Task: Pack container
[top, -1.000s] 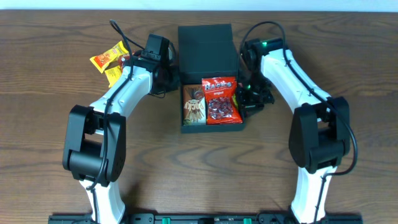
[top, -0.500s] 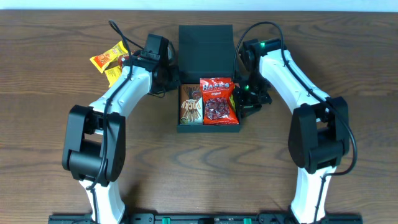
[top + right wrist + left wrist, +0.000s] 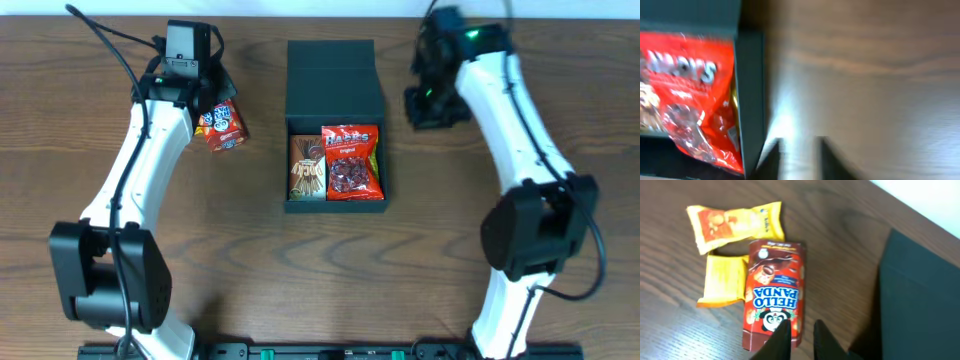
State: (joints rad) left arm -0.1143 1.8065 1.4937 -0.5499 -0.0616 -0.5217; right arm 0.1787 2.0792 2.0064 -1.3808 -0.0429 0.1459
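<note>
The container lies open at the table's middle, its flap lid folded back. A brown Pocky packet and a red Hacks bag lie inside. A red Hello Panda box lies flat on the table to the container's left; it also shows in the left wrist view. My left gripper is just past the box's near end, slightly open and empty. My right gripper is blurred, slightly open and empty, over bare table beside the container's right wall.
Two yellow-orange snack packets lie just beyond and beside the Hello Panda box; my left arm hides them in the overhead view. The lid's dark edge is right of the left gripper. The table's far edge is close behind.
Both arms have swung away from the container: the left to the back left over the Hello Panda box, the right up and back to the right. The container has slid slightly left.
</note>
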